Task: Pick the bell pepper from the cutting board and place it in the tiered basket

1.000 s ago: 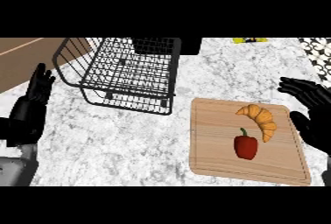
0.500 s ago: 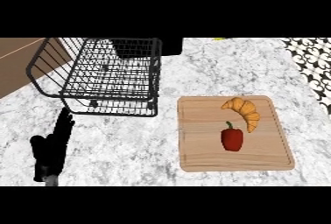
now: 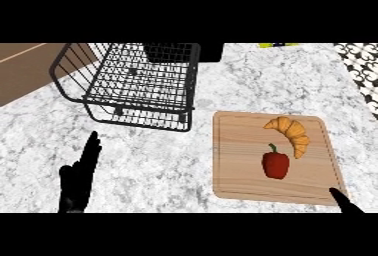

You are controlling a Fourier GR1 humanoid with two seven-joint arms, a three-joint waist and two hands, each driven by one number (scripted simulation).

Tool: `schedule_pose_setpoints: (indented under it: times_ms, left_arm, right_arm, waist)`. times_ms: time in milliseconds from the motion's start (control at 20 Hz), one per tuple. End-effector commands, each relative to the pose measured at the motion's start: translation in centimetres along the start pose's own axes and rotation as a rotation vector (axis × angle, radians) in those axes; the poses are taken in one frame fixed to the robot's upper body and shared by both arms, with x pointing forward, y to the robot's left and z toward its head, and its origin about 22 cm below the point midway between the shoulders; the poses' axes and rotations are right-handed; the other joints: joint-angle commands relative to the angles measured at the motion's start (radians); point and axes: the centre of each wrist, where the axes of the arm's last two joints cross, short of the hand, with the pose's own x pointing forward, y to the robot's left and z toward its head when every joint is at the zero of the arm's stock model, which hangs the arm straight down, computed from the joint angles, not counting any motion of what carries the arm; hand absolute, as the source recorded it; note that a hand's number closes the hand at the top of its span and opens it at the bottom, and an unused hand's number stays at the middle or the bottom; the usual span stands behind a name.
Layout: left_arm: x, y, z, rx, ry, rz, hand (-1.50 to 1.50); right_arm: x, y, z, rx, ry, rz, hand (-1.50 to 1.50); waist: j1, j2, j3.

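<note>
**Reaching for the pepper with a croissant close by**

Looking down at the counter, we see the bell pepper [image 3: 275, 165] lying on the cutting board [image 3: 236, 150], stem toward twelve o'clock, not yet touched. The croissant [image 3: 290, 133] curves just beside it at about one o'clock, apart from the pepper but close. The tiered basket [image 3: 133, 82] stands close to the board, at about ten o'clock from the pepper, its wire rim facing us.

Our left hand [image 3: 80, 181] rests at the lower left, released, fingers straight and pointing up, holding nothing. Of our right hand [image 3: 344, 201] only a dark tip shows at the board's five o'clock corner, so we cannot tell its state.

We judge the main risk to be the croissant: a hand that closes on the pepper from the one o'clock side may nudge or drag it along. The pepper's rounded, glossy body may roll on the flat wood if we touch it off-centre. On the way to the basket, the raised wire rim could catch the hand or the pepper if we carry too low.
</note>
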Motion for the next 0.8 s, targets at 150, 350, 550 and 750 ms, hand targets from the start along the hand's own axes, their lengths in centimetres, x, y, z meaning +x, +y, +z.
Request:
schedule_pose_setpoints:
  times_ms: [150, 350, 550, 750]
  left_arm:
    - [1.0, -1.3, -0.8, -0.033, -0.027, -0.019, 0.0]
    - [0.7, -1.0, 0.1, -0.049, -0.012, -0.009, 0.0]
    - [1.0, -2.2, -0.3, -0.051, -0.025, -0.039, 0.0]
    - [0.7, -2.0, -0.4, -0.067, 0.009, -0.022, 0.0]
  right_arm:
    - [-0.7, -2.6, 3.1, 0.204, 0.152, 0.386, -1.5]
    - [0.4, -4.1, 3.0, 0.148, 0.203, 0.575, -1.5]
    - [3.7, -2.1, 2.9, 0.1, 0.227, 0.617, -1.5]
    - [5.7, 0.7, 3.5, 0.069, 0.271, 0.687, -1.5]
  waist:
    - [0.038, 0.021, -0.005]
    - [0.063, 0.019, -0.006]
    - [0.075, 0.018, -0.003]
    - [0.082, 0.015, -0.001]
